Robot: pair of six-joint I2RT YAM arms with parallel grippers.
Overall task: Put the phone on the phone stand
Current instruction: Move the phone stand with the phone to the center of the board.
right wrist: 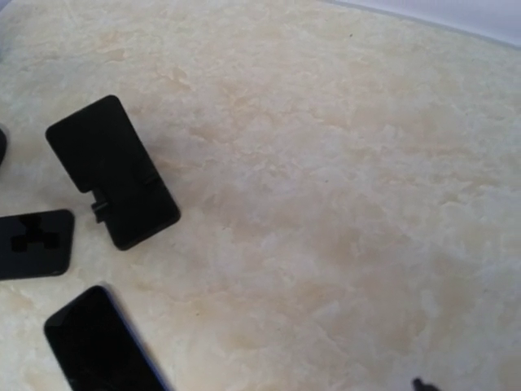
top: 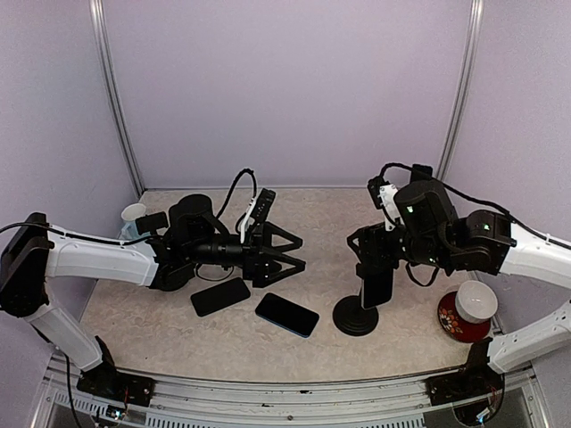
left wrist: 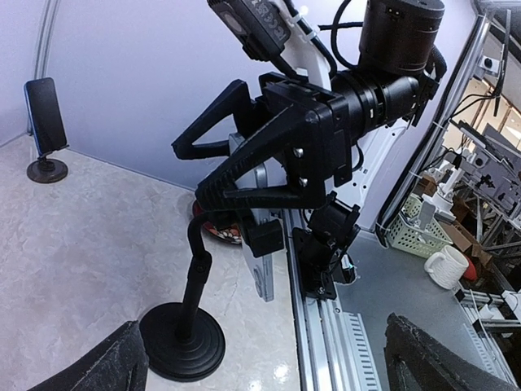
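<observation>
The black phone stand [top: 354,317] has a round base [left wrist: 182,339] and a bent neck. A phone [top: 376,287] with a grey back [left wrist: 262,244] sits upright at the stand's clamp. My right gripper [top: 360,257] is around the phone's upper part. Its fingers [left wrist: 189,169] stand apart with the phone between them, and I cannot tell whether they touch the phone. A blue-edged phone [top: 286,314] [right wrist: 96,346] lies flat on the table. My left gripper [top: 300,252] is open and empty above the table, left of the stand.
A flat black slab [top: 220,296] lies left of the blue-edged phone. A red bowl holding a white cup [top: 470,308] stands right of the stand. A white cup [top: 134,214] is at the back left. Another phone on a small stand [left wrist: 45,122] is by the far wall.
</observation>
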